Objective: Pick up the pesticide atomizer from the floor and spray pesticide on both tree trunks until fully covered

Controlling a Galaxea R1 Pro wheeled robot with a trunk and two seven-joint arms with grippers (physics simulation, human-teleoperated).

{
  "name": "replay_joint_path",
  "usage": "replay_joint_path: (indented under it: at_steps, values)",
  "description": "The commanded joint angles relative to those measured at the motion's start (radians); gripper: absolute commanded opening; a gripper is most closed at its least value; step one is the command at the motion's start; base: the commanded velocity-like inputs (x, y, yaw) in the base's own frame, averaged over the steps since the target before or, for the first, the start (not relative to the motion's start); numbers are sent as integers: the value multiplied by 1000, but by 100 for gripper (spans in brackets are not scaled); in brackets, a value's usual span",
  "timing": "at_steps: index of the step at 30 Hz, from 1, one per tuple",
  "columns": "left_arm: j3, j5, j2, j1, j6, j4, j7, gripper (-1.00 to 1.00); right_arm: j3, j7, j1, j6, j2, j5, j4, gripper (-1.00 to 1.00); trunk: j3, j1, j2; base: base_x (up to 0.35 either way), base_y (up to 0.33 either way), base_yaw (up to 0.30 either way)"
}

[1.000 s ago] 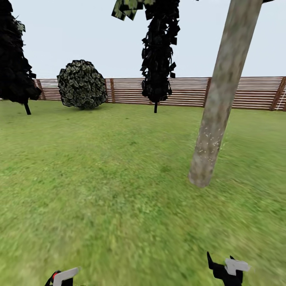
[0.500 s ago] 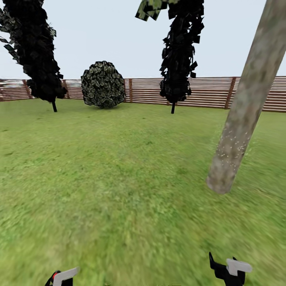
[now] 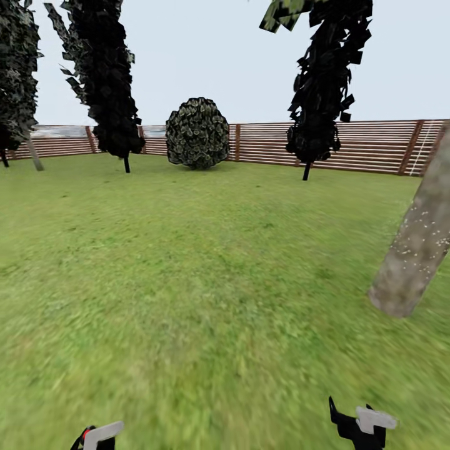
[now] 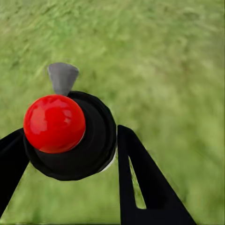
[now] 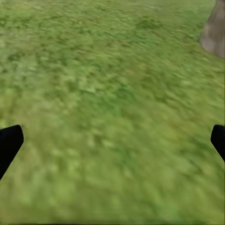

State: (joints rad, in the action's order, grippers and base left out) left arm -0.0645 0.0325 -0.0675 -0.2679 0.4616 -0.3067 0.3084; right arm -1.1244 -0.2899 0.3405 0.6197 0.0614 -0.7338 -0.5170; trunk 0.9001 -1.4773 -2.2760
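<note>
The pesticide atomizer (image 4: 54,123) has a shiny red cap, a black round body and a grey nozzle (image 4: 62,76). My left gripper (image 4: 70,154) is shut on it, a black finger on each side, above blurred grass. Low in the head view, the left gripper (image 3: 95,436) shows a bit of red and white. A thick pale grey-brown tree trunk (image 3: 414,253) with white specks leans at the right edge of the lawn; its base (image 5: 214,29) is in the right wrist view. My right gripper (image 5: 112,140) is open over grass and holds nothing; it also sits low in the head view (image 3: 359,425).
Green lawn (image 3: 187,262) stretches to a brown slat fence (image 3: 375,147). Slim near-black trees (image 3: 103,81) (image 3: 322,87) and a round dark bush (image 3: 197,132) stand near the fence. Another tree with a pale slanted stem (image 3: 32,153) is at the far left.
The whole head view has swung left: the trunk, bush and dark trees slid right in the picture and another tree came in at left. Both grippers keep their place in the frame.
</note>
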Motion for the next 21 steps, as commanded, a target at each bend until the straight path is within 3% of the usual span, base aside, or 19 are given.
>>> replay_joint_path:
  at_steps: [1,21]
  values:
    - [0,0,0,0,0,0,0,-100,0,0,0,0,0,0,0,100,0,0,0,-39,297,279]
    - [0,0,0,0,0,0,0,-100,0,0,0,0,0,0,0,100,13,0,0,-2,299,273]
